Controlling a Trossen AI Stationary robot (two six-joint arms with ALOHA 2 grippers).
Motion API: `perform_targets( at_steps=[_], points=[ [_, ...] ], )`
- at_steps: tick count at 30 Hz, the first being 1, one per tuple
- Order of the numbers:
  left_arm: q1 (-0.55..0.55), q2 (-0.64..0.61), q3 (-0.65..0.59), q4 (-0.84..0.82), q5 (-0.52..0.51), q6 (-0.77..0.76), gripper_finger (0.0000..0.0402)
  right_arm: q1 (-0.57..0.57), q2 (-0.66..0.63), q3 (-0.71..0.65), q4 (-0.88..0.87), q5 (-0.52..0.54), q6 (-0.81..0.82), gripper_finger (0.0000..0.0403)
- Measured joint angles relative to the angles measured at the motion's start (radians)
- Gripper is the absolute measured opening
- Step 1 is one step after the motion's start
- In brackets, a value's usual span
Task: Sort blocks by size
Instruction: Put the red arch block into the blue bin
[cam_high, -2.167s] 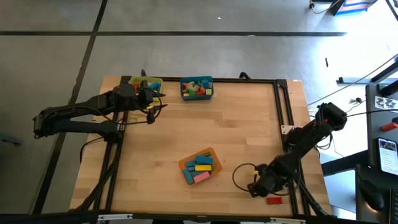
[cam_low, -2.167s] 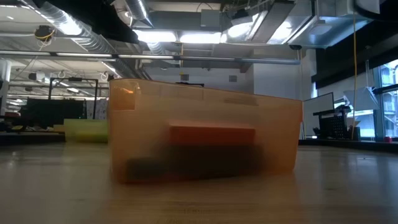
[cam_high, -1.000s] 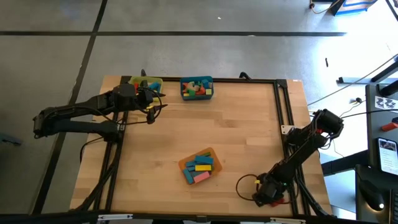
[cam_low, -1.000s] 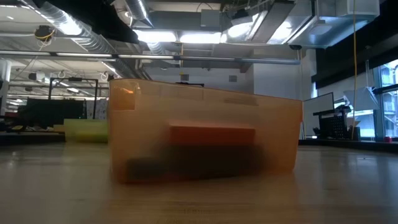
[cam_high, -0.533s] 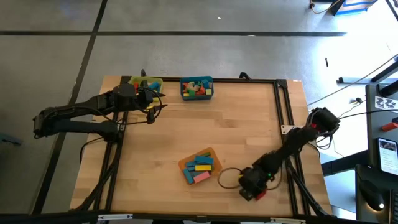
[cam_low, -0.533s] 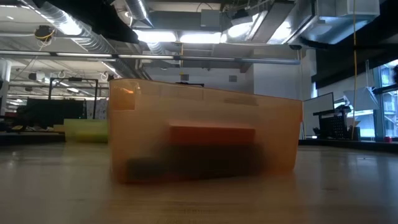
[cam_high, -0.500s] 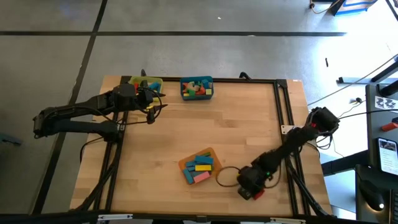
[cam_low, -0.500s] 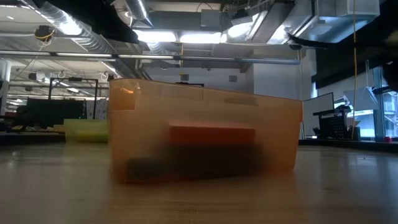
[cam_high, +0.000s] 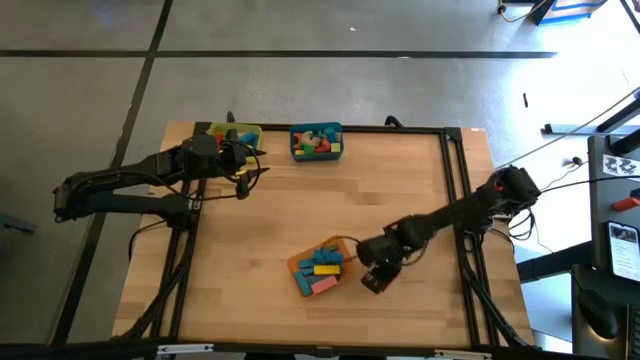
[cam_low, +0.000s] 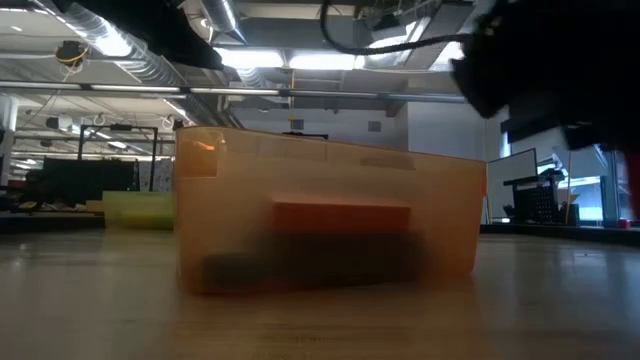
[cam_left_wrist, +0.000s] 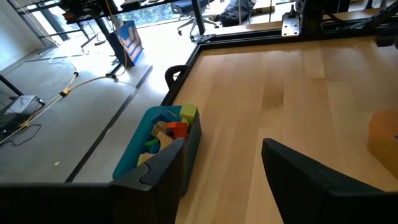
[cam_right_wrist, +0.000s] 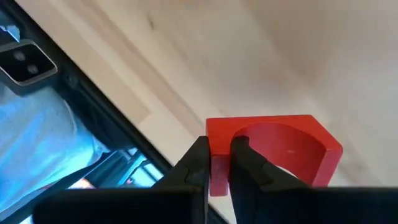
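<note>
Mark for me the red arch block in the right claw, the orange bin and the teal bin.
red arch-shaped wooden block (cam_right_wrist: 283, 149): right wrist view, on its curved inner face.
translucent orange rectangular bin (cam_low: 440, 215): low view, on its front wall.
teal rectangular bin (cam_left_wrist: 134, 154): left wrist view, on its outer side wall.

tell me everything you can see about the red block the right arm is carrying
The red block is an arch-shaped piece with flat outer faces and a rounded hollow cut into one side, looking like painted wood. The right tool is shut on one leg of the arch, one finger on its outer face, the other inside the hollow. It hangs clear of the wooden table; nothing else touches it. In the high view it shows as a small red spot at the tool's tip, just beside the orange bin.
</note>
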Motion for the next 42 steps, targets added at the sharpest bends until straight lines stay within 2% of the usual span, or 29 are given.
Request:
perform_targets(
  at_steps=[7,11,16,21,24,35,42],
  points=[
    [0.000,0.000,0.000,0.000,0.000,0.004,0.0196,-0.142,0.000,0.140,-0.224,0.081,-0.265,0.0037],
    [0.000,0.000,0.000,0.002,0.000,0.004,0.0196,-0.216,-0.001,0.234,-0.312,0.201,-0.430,0.0040],
    [0.000,0.000,0.000,0.008,0.000,0.004,0.0196,-0.307,-0.001,0.303,-0.299,0.382,-0.649,0.0039],
    [0.000,0.000,0.000,0.008,0.000,-0.003,0.0196,-0.412,-0.001,0.306,-0.164,0.507,-0.844,0.0039],
    [0.000,0.000,0.000,0.012,0.000,-0.002,0.0196,-0.472,0.014,0.306,-0.064,0.547,-0.947,0.0038],
    [0.000,0.000,0.000,0.033,0.000,-0.001,0.0196,-0.652,0.182,0.306,0.416,0.534,-1.349,0.0045],
    [0.000,0.000,0.000,0.038,0.000,0.000,0.0196,-0.726,0.301,0.306,0.705,0.489,-1.391,0.0047]
  ],
)
